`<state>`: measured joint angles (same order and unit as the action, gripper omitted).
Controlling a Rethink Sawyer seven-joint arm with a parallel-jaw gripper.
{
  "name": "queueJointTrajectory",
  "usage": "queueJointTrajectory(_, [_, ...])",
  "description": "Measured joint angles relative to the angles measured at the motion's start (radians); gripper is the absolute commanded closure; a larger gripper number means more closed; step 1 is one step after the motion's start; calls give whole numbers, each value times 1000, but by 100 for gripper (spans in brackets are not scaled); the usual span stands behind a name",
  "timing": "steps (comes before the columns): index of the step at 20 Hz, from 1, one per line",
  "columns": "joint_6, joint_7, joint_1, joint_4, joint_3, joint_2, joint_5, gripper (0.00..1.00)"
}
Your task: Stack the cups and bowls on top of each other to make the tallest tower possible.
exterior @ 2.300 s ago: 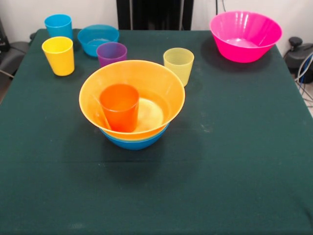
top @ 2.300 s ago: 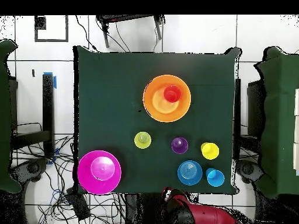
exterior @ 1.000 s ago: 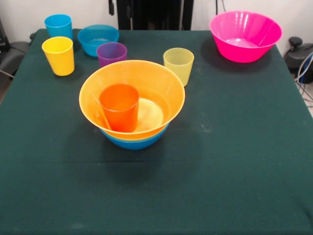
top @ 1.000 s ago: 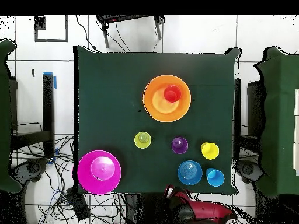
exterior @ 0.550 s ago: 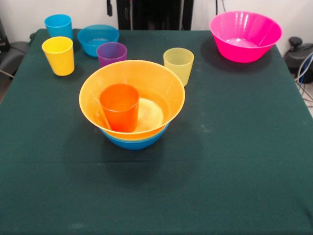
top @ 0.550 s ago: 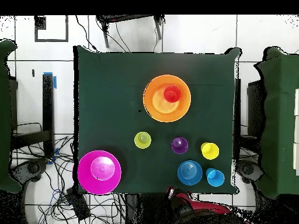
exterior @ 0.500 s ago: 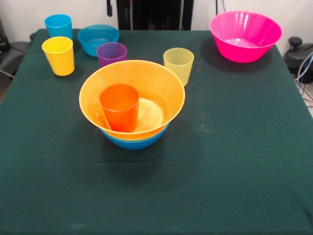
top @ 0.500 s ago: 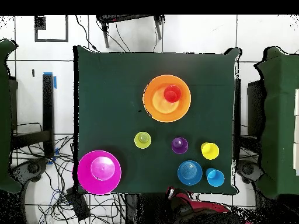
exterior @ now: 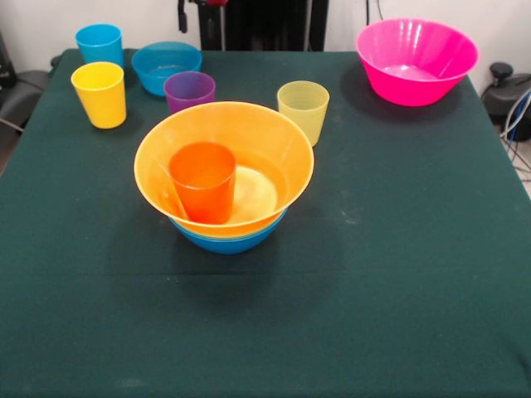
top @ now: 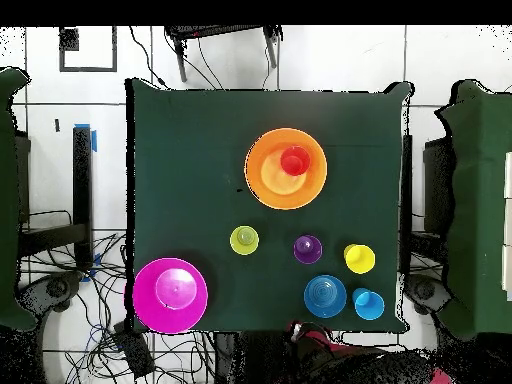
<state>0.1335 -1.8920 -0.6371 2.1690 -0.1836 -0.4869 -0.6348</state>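
Currently we find the tower point(exterior: 224, 178) near the middle of the dark green tablecloth point(exterior: 398, 274): a medium blue bowl point(exterior: 226, 240) as base, the large orange-yellow bowl point(exterior: 274, 141) nested in it, and the orange cup point(exterior: 202, 181) upright inside, off-centre against the wall of the orange-yellow bowl. We judge the nesting gives a broad, stable base but adds little height.

Loose parts wait at the robot's side of the table. The blue cup point(exterior: 99, 43), yellow cup point(exterior: 99, 94), small blue bowl point(exterior: 166, 66) and purple cup point(exterior: 189, 90) stand close together, all upright; the pale yellow-green cup point(exterior: 303, 110) stands alone just beside the tower; the large pink bowl point(exterior: 416, 60) sits well apart in the opposite corner. We see no green bowl.

Only a red and black part of the arm point(top: 320, 345) shows at the table edge in the overhead view; we cannot tell the gripper's state.

Around the table we see white floor tiles point(top: 330, 55), cables point(top: 105, 340) and a white wall point(exterior: 158, 16).
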Motion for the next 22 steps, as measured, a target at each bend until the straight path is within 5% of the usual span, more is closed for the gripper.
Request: queueJointTrajectory(22, [0, 0, -96, -83, 0, 100, -71, 0])
